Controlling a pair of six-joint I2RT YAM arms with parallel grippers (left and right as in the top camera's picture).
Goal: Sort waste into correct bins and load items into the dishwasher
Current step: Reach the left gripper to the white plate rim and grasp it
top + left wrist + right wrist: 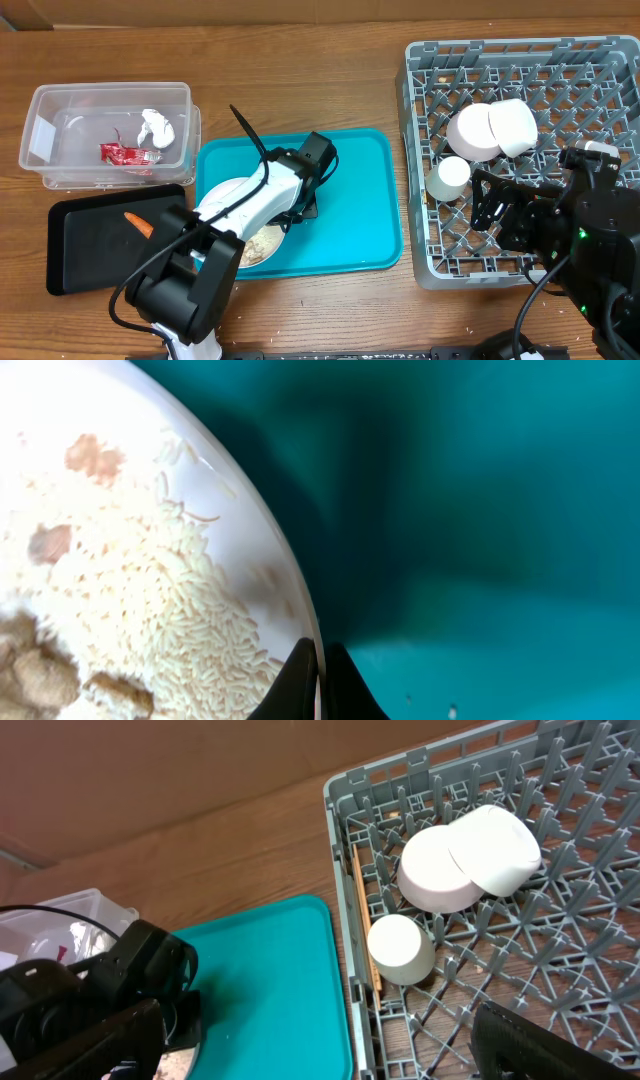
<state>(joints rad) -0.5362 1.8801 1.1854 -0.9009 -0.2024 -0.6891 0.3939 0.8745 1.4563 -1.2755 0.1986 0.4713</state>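
A white plate (222,192) with leftover rice and brown food scraps sits on the teal tray (350,210). My left gripper (290,218) is shut on the plate's right rim. In the left wrist view the fingers (318,682) pinch the thin rim of the plate (150,560), one finger on each side. My right gripper (497,210) is open and empty above the front left of the grey dish rack (610,60). In the right wrist view its fingers (320,1035) are spread wide. The rack holds two white bowls (490,130) and a white cup (450,177).
A clear bin (60,110) at the back left holds a red wrapper (125,153) and crumpled white paper (157,127). A black bin (80,250) at the front left holds an orange carrot piece (138,223). A wooden stick (362,920) lies along the rack's left edge.
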